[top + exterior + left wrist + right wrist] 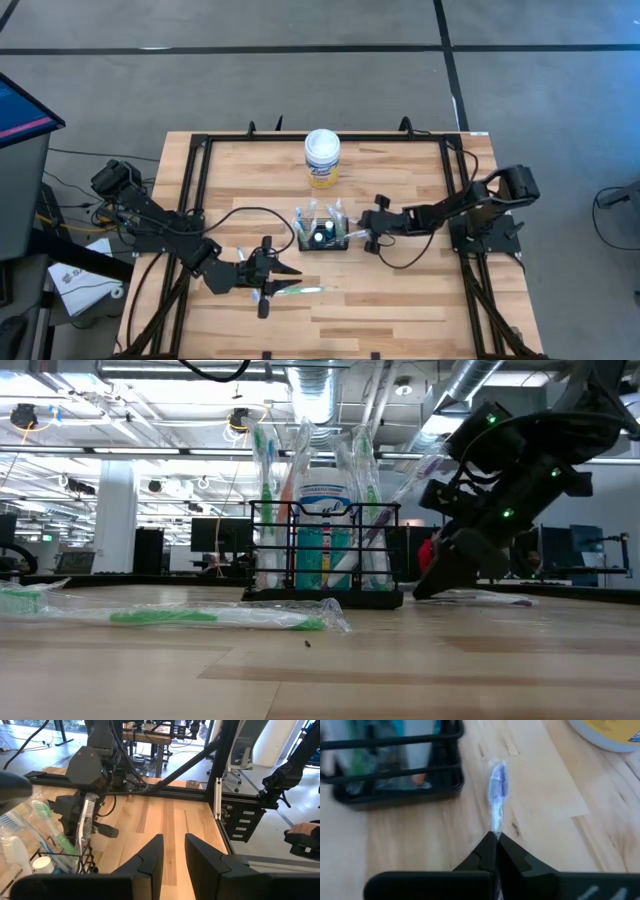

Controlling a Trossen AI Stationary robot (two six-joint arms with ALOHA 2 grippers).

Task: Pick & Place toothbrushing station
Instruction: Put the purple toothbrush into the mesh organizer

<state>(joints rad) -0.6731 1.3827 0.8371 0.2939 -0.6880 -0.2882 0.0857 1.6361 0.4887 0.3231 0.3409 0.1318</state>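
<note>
Now | right gripper (pixel 495 837) jaws pinch clear-wrapped purple toothbrush (pixel 497 795) | black wire caddy (pixel 395 770) beside

Bright, even light from ceiling lamps (pixel 240 418); soft shadows on table (pixel 400 300); blurred caddy (pixel 395 765) in right wrist view.
</note>
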